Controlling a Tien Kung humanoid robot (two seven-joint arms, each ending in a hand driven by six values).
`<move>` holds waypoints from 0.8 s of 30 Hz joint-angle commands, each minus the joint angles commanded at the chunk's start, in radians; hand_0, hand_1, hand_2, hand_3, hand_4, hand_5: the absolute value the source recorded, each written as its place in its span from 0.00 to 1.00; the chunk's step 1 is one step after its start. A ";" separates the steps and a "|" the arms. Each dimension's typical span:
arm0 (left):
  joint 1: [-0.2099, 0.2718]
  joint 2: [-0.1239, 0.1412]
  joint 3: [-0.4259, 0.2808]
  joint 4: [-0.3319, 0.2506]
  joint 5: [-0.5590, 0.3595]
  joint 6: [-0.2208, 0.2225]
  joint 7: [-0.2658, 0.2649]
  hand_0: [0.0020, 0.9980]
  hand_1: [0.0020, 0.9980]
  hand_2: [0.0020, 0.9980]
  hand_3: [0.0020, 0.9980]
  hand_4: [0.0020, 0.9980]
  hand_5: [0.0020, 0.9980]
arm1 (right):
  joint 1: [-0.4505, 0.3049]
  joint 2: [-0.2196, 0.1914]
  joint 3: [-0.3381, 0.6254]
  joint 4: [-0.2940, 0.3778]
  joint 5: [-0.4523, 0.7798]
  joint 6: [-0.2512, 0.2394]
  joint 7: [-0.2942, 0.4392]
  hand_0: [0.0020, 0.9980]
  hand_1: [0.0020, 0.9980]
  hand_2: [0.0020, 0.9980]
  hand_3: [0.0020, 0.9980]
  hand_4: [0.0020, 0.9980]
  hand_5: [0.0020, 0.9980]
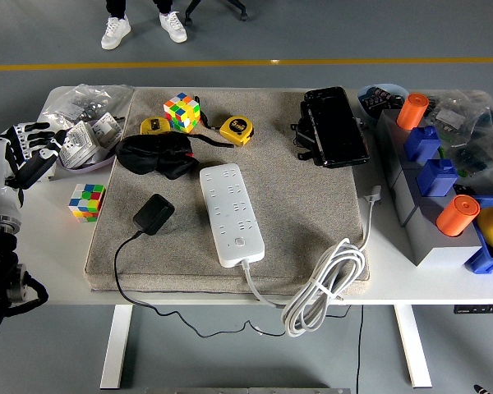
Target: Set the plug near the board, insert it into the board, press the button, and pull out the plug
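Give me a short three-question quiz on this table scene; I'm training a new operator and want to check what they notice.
1. True or false: the black plug is already inserted in the white power strip.
2. Multiple choice: where is the left hand? A) gripping the plug B) at the table's left edge, holding nothing C) pressing the strip's button
3. Fill in: two Rubik's cubes are in view, one on the grey mat and one on the bare ____ beside it.

Key: 1 false, the plug lies on the mat left of the strip; 2 B; 3 table.
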 joint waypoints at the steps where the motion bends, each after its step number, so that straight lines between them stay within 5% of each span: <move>1: 0.000 0.001 0.003 -0.002 0.001 0.000 0.000 0.53 0.61 0.59 0.60 0.86 0.39 | 0.000 0.000 0.001 0.000 0.000 0.000 0.000 0.63 0.69 0.69 0.57 0.85 0.52; 24: -0.004 0.036 0.076 -0.100 0.127 -0.019 0.070 0.54 0.61 0.61 0.60 0.86 0.39 | -0.006 -0.001 0.023 0.002 -0.009 -0.003 0.000 0.63 0.69 0.69 0.57 0.85 0.52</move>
